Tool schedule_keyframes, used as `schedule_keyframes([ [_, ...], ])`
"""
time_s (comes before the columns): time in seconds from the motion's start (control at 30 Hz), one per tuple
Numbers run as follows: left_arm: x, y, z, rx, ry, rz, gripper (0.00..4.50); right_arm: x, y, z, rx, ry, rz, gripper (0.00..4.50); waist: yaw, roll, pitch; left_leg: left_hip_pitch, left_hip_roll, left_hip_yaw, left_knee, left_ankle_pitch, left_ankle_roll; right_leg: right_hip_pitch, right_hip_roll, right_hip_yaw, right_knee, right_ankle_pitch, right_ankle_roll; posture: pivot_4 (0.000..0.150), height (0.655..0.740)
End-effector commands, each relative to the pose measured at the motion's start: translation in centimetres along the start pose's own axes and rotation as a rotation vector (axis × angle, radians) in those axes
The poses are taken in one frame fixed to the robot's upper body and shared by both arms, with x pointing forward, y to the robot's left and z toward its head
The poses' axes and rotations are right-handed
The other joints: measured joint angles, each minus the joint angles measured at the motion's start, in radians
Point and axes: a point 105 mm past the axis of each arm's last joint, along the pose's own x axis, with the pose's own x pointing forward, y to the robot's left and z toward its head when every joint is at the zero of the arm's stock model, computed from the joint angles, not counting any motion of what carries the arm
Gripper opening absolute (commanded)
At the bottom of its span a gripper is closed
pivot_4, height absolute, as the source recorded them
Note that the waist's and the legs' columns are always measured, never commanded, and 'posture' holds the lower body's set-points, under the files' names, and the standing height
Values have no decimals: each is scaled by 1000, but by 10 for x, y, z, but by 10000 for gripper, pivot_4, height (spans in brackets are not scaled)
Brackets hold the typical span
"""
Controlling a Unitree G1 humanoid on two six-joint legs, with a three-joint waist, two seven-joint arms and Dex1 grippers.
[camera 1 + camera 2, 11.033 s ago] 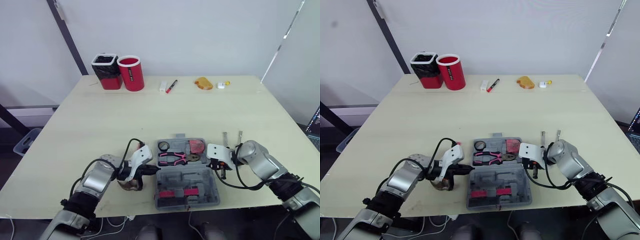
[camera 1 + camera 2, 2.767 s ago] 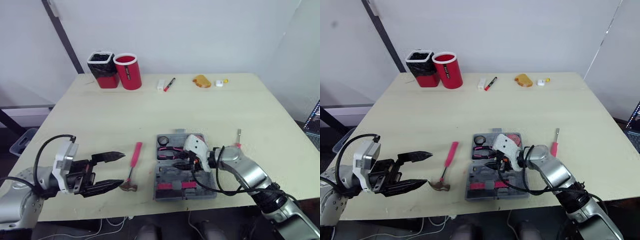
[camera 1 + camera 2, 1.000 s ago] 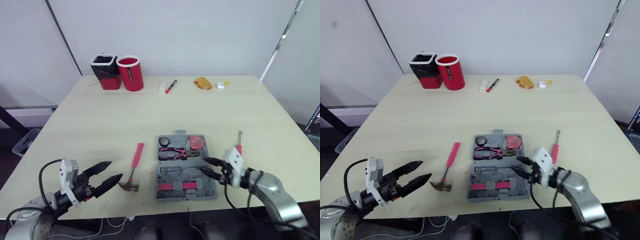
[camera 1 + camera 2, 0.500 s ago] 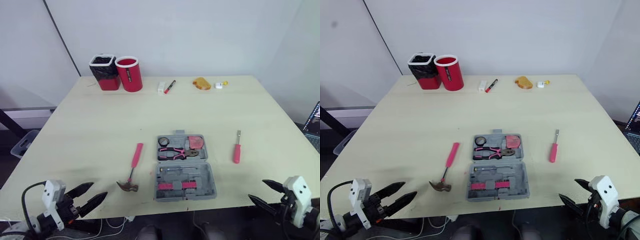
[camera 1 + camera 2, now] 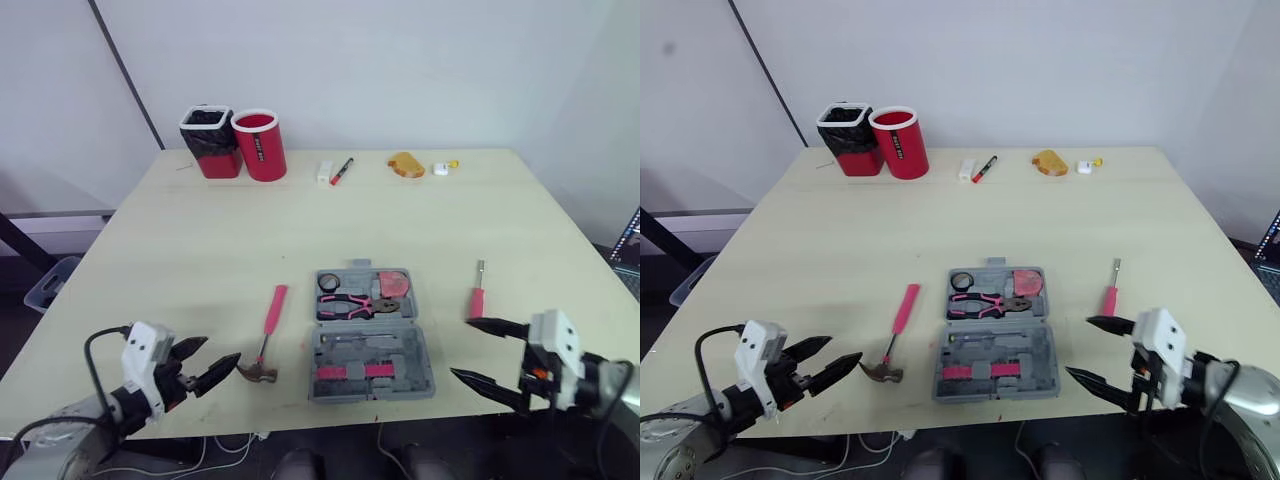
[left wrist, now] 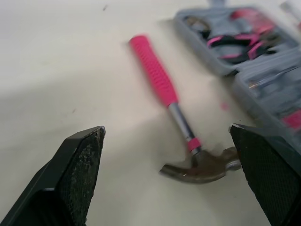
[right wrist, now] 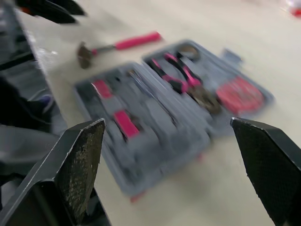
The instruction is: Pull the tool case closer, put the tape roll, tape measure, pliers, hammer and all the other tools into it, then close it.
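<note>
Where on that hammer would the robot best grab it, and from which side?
Probably the pink handle of the hammer, from above, closing across its width: it lies flat on the table, and the open left end effector sits nearest.

I have the grey tool case (image 5: 1000,345) lying open by the middle of the table's (image 5: 1090,230) near edge. The pliers (image 5: 985,303), a black tape roll (image 5: 960,283) and a red tape measure (image 5: 1028,287) sit in its far half. The hammer (image 5: 890,338) lies just left of the case, head toward the near edge. A red-handled screwdriver (image 5: 1108,293) lies apart on the case's right. My left gripper (image 5: 846,349) is spread open near the hammer head, not touching it. My right gripper (image 5: 1077,347) gapes empty beside the case's near right corner. A black bin (image 5: 845,140) and red cup (image 5: 900,143) stand at the far left corner, with a marker (image 5: 984,170) along the far edge.
</note>
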Motion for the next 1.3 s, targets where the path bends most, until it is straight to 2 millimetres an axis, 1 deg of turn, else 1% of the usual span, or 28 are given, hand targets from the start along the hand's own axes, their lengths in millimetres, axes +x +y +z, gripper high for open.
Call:
schedule_keyframes([
  [0.03,10,-17,15,-10,34,17,45000,9,7,16,-52,-23,72,44878,6,0,0,0,0,-1,0,0,0,0,0,0,0,0,0,1500,7400],
  [0.17,23,-20,15,-21,96,131,45000,13,7,27,-79,-46,111,44878,13,-1,0,-3,-3,-1,0,0,0,0,2,-1,0,0,-1,1500,7400],
  [0.27,32,-22,14,-28,127,184,45000,15,6,33,-84,-59,124,44878,15,-1,0,-3,-3,-2,1,0,0,1,3,-1,0,1,-1,1500,7400],
  [0.3,36,-26,12,-30,138,184,45000,16,5,34,-89,-61,128,44878,15,-1,0,-3,-3,-2,1,0,0,1,3,0,0,1,-1,1500,7400],
  [0.4,49,-33,6,-45,165,192,45000,18,3,36,-97,-58,134,44878,19,-2,0,-3,-3,-2,2,0,0,2,4,-1,0,1,-1,1500,7400],
  [0.47,56,-32,2,-54,189,229,45000,17,1,35,-99,-51,131,44878,23,-1,0,-3,-3,-2,2,0,0,2,4,-1,0,1,-1,1500,7400],
  [0.5,60,-34,0,-56,197,228,41107,17,1,35,-100,-49,129,45000,23,-1,0,-3,-4,-2,3,0,0,3,4,-1,1,1,-1,1500,7400],
  [0.53,63,-36,-1,-53,204,227,41107,17,0,36,-99,-51,124,45000,23,-1,0,-3,-5,-2,3,0,0,3,4,-1,1,1,-1,1500,7400],
  [0.57,65,-38,-2,-52,206,226,38316,17,0,36,-98,-52,122,45000,22,-1,0,-3,-5,-2,3,0,0,3,4,-1,1,1,-1,1500,7400],
  [0.6,67,-39,-3,-51,209,226,33652,17,0,36,-100,-51,121,45000,22,-1,0,-4,-5,-3,3,0,0,3,4,-1,1,1,-1,1500,7400],
  [0.63,69,-41,-5,-52,217,224,30956,17,0,36,-100,-48,120,45000,22,-1,0,-4,-5,-3,3,0,0,3,4,-1,1,1,-1,1500,7400],
  [0.67,70,-41,-8,-50,225,233,27023,16,0,35,-100,-45,118,45000,22,-1,0,-4,-5,-3,3,0,0,3,4,-1,1,1,-1,1500,7400],
  [0.7,71,-40,-10,-48,231,241,21469,16,0,34,-99,-42,116,45000,22,-1,0,-4,-5,-3,3,0,0,3,4,-1,1,1,-1,1500,7400],
  [0.73,72,-40,-11,-49,236,243,18306,16,0,34,-99,-40,116,45000,22,-1,0,-4,-5,-3,3,0,0,3,4,-1,1,1,-1,1500,7400],
  [0.8,71,-38,-11,-55,233,258,7600,15,0,34,-99,-40,114,45000,22,-1,0,-3,-5,-3,3,0,0,3,4,-1,1,1,-1,1500,7400],
  [0.83,70,-38,-12,-64,231,263,5139,15,0,34,-98,-39,113,45000,22,-1,0,-3,-5,-3,3,0,0,3,4,-1,1,1,-1,1500,7400],
  [0.87,69,-35,-11,-80,222,279,674,15,0,33,-98,-38,112,45000,22,-1,0,-3,-5,-3,3,0,0,3,4,-1,1,1,-1,1500,7400],
  [1.1,50,-15,-3,-122,174,398,674,16,2,29,-91,-34,112,45000,17,-1,0,-3,-5,-4,3,0,0,3,5,-1,1,1,-1,1500,7400],
  [1.3,40,-11,-11,-144,206,401,674,17,3,31,-89,-48,123,45000,19,-1,0,-3,-5,-4,3,0,0,3,5,-1,1,1,-1,1500,7400],
])
